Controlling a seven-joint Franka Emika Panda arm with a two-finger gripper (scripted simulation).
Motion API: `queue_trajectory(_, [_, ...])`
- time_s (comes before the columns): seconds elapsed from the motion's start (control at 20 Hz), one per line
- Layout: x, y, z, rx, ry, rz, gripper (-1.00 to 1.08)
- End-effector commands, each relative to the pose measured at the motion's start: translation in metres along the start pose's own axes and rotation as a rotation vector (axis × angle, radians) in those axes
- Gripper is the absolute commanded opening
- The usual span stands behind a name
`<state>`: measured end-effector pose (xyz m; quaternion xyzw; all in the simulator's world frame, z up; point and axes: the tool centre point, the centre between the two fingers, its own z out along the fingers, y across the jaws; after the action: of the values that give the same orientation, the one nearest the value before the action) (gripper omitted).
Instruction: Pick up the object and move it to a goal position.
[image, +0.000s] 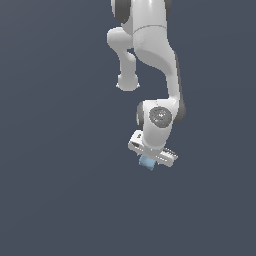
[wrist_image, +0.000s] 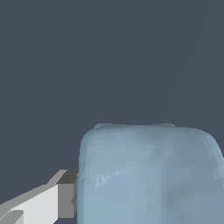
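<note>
The object, a small light-blue blocky chunk (image: 147, 162), sits right under my white gripper (image: 149, 161) in the exterior view, partly hidden by the hand. In the wrist view the chunk (wrist_image: 148, 175) fills much of the picture, very close to the camera. One grey-tipped finger (wrist_image: 65, 194) presses against its side; the other finger is out of the picture. The gripper appears shut on the chunk. Whether the chunk touches the floor I cannot tell.
The white arm (image: 152, 60) reaches down from the top of the exterior view. The ground is a plain dark blue-grey surface (image: 60, 190) on all sides. No goal marker shows.
</note>
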<state>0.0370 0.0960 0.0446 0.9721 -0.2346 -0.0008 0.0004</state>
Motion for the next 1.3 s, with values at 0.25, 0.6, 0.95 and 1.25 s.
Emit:
queue_trajectory(0.25, [0.001, -0.001, 0.004, 0.001, 0.001, 0.000, -1.00])
queue_trajectory(0.6, [0.001, -0.001, 0.004, 0.001, 0.001, 0.000, -1.00])
queue_trajectory(0.95, [0.001, 0.001, -0.006, 0.001, 0.001, 0.000, -1.00])
queue_trajectory(1.25, [0.001, 0.009, -0.036, 0.001, 0.001, 0.000, -1.00])
